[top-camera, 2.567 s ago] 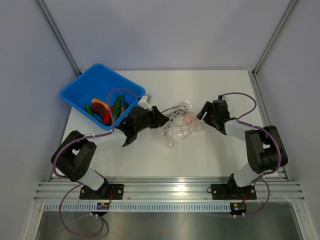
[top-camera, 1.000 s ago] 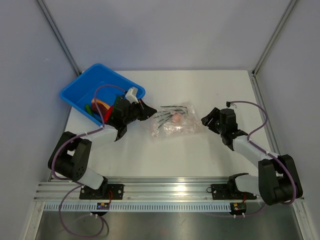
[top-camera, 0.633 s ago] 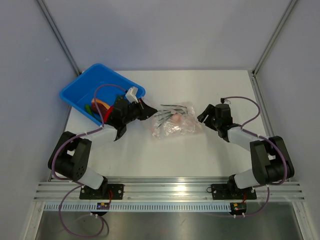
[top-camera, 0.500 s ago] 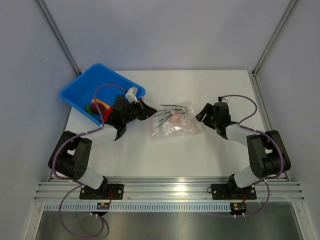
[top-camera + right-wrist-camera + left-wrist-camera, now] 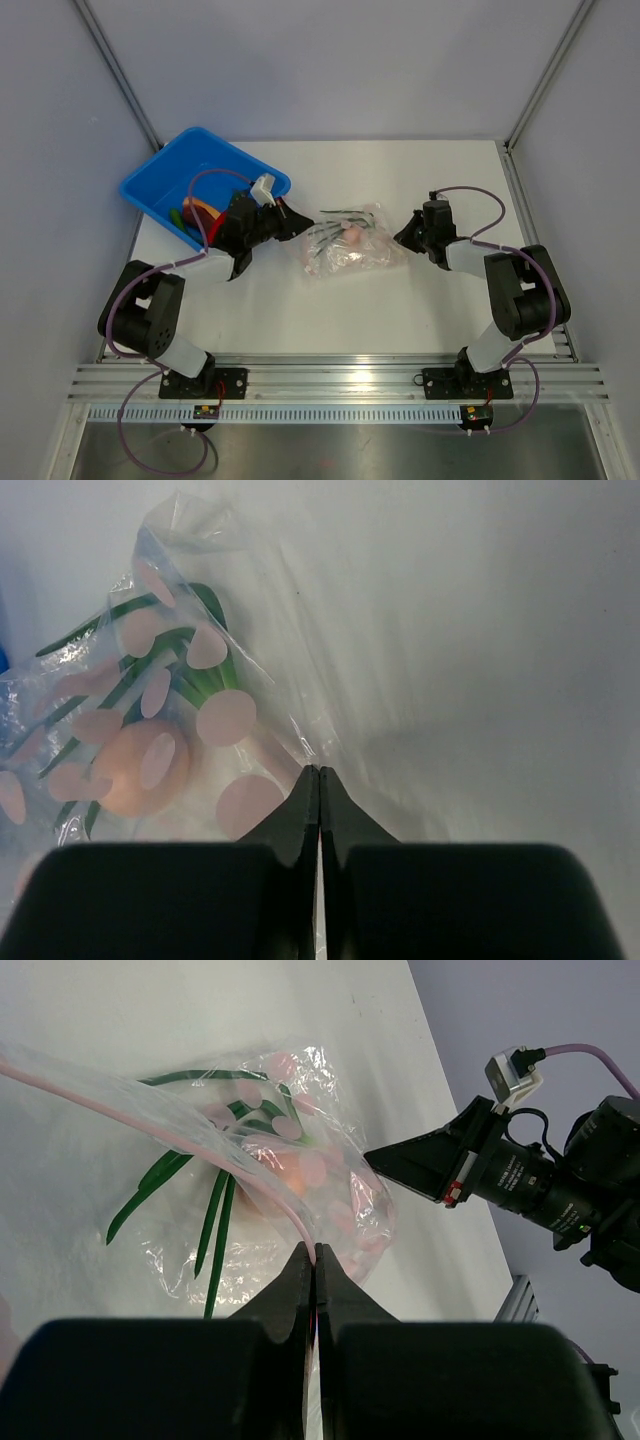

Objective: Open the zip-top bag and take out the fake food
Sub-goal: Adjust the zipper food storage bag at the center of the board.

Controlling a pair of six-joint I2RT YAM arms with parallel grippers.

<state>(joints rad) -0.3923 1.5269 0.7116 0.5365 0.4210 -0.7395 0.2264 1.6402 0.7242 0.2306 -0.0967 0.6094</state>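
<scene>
The zip-top bag [image 5: 345, 258], clear with pink dots and green leaf print, lies mid-table. My left gripper [image 5: 298, 222] is shut on its pink zip strip [image 5: 200, 1155] at the bag's left end. My right gripper [image 5: 404, 236] is shut on the clear film at the bag's right edge [image 5: 290, 730]. Inside the bag sits a pinkish egg-like ball [image 5: 352, 236] [image 5: 135, 770]. More fake food [image 5: 212, 222], orange, green and red pieces, lies in the blue bin.
The blue bin [image 5: 165, 170] stands at the back left, just behind my left arm. Metal frame posts rise at both back corners. A rail runs along the table's near edge by the arm bases.
My right gripper came in from the right to the bag's edge and shut on the film. The left gripper shut on the zip strip and moved a little to the left and up.
</scene>
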